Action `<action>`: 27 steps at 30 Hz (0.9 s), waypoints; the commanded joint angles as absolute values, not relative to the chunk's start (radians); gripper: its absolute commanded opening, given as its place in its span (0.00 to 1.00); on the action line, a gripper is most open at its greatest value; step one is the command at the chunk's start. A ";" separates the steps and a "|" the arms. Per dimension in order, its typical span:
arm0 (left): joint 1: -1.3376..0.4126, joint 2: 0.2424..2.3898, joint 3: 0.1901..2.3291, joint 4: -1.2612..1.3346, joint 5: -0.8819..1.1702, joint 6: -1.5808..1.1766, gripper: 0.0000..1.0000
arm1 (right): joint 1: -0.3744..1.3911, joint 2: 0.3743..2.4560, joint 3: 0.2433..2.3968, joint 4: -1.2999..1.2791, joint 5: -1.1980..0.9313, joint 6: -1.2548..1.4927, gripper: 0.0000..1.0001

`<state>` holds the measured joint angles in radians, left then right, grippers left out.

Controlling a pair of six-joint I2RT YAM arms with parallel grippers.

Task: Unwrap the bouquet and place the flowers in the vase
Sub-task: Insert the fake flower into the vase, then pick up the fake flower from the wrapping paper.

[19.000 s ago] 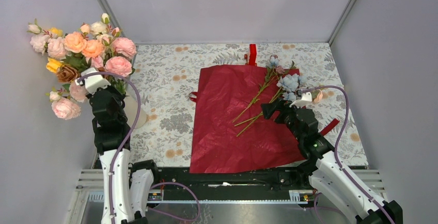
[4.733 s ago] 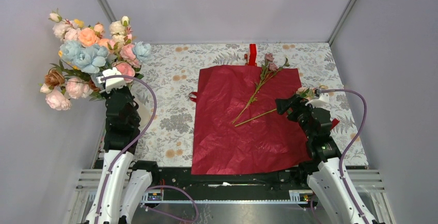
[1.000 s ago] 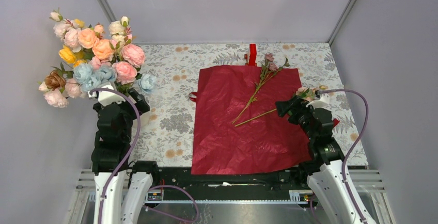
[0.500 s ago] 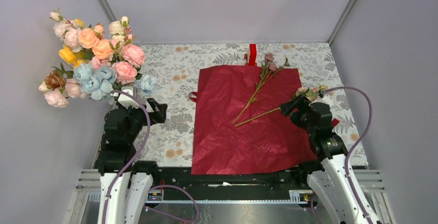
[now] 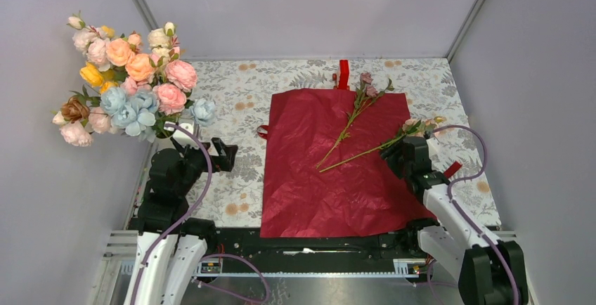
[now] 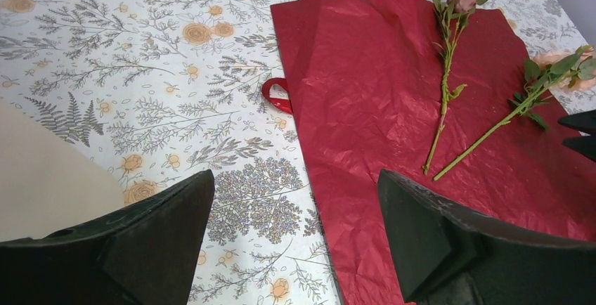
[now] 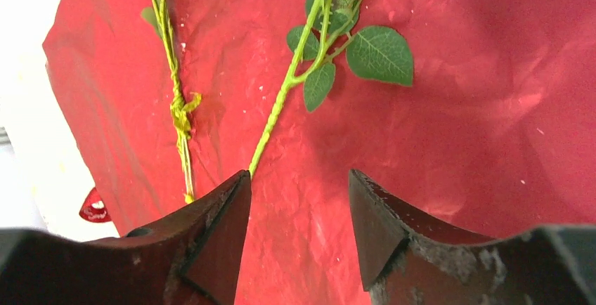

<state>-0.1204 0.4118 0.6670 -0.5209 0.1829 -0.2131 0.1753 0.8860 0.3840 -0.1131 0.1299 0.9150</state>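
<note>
flowers (image 7: 379, 53) lie on flat red paper (image 5: 316, 192), right hand (image 5: 389, 152) at its edge

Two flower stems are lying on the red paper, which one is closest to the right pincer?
The stem with the peach-pink bloom, which reaches right up to the right pincer. The mauve-budded stem lies further left on the red paper, pointing toward the far edge.

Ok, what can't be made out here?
Vase: top view, hidden behind the rose bunch and left arm; left wrist view shows only a pale slice, cut by the frame edge.
Flower heads of the two stems: right wrist view, cut off by the top edge.
Right gripper: whether it touches the nearer stem; right wrist view, the stem end vanishes at a jaw tip.
</note>
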 commanded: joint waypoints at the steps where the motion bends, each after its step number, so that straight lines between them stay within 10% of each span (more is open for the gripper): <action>1: -0.149 0.395 0.676 -0.467 0.132 -0.194 0.94 | 0.170 0.973 0.394 0.047 0.213 0.973 0.59; 19: -0.198 0.382 0.677 -0.485 0.073 -0.181 0.96 | 0.169 1.350 0.515 0.187 0.260 0.971 0.54; 27: -0.199 0.393 0.676 -0.485 0.076 -0.175 0.96 | 0.170 1.411 0.531 0.207 0.277 0.953 0.34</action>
